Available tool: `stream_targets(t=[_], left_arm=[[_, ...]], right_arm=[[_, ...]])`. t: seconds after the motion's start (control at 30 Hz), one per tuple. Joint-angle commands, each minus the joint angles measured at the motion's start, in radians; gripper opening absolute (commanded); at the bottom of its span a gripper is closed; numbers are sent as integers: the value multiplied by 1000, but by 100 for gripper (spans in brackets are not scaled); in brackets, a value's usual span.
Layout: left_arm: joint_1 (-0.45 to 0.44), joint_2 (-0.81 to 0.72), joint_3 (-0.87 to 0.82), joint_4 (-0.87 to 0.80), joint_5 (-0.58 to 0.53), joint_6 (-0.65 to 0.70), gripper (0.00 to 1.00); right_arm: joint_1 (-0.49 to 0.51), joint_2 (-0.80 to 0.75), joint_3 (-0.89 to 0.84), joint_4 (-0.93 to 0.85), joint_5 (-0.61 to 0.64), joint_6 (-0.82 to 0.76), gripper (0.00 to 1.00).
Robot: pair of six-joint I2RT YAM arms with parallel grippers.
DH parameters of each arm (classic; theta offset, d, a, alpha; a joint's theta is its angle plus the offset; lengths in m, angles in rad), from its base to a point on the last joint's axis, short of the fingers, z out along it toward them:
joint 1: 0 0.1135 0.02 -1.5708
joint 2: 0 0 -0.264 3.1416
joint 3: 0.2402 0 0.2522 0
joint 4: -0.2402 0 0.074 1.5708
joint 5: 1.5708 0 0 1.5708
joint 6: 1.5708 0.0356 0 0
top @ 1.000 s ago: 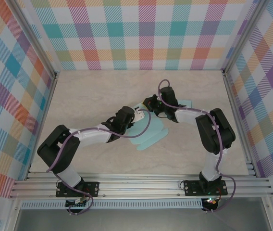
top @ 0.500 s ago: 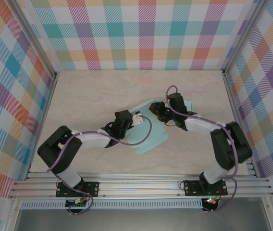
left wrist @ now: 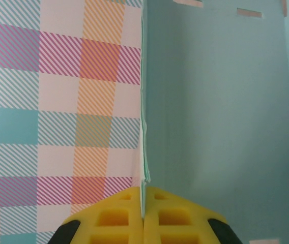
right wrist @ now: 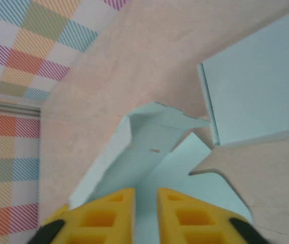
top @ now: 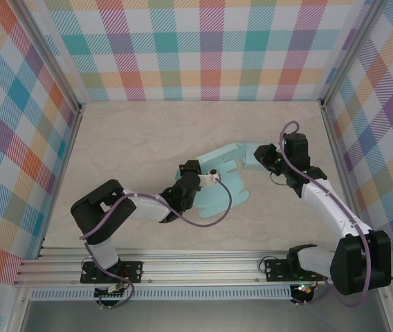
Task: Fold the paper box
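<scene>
**One high fixed camera, two close wrist cameras**

The top camera sits above and behind the left arm base (top: 111, 271) and right arm base (top: 290, 268). It looks down and forward across the whole tabletop (top: 127, 138) to the checked back wall (top: 203, 48), from far enough to take in the paper box (top: 227, 158) at mid-table. The left wrist camera looks along the left fingers (left wrist: 114, 221), very near, with a box panel's edge rising straight from between them against checked wall. The right wrist camera looks down past the right fingers (right wrist: 106, 213) at tabletop and box flaps, also close, with a checked wall at upper left. All three views share the box; the top and right wrist views share the tabletop.
</scene>
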Motion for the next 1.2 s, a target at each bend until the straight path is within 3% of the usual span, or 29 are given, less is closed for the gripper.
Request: stream_targets(t=[0.0,0.37,0.57,0.7,0.83,1.03,1.17], left_arm=[[-14,-26,-14,59,-21,11,0],[-17,-52,-19,63,2,17,0],[-19,-68,-33,58,9,3,0],[-21,-57,-25,56,16,2,0],[-28,-36,-15,54,18,10,0],[-43,-9,-8,67,17,25,0],[-54,1,-9,67,16,27,0]], right_arm=[[3,25,-77,-52,16,-35,15],[-34,383,-32,87,26,-26,13],[-41,466,42,115,71,-46,12],[-80,481,77,108,107,-82,13],[-126,464,88,95,67,-128,14],[-132,330,63,21,85,-190,20],[-131,184,22,9,-16,-201,24]])
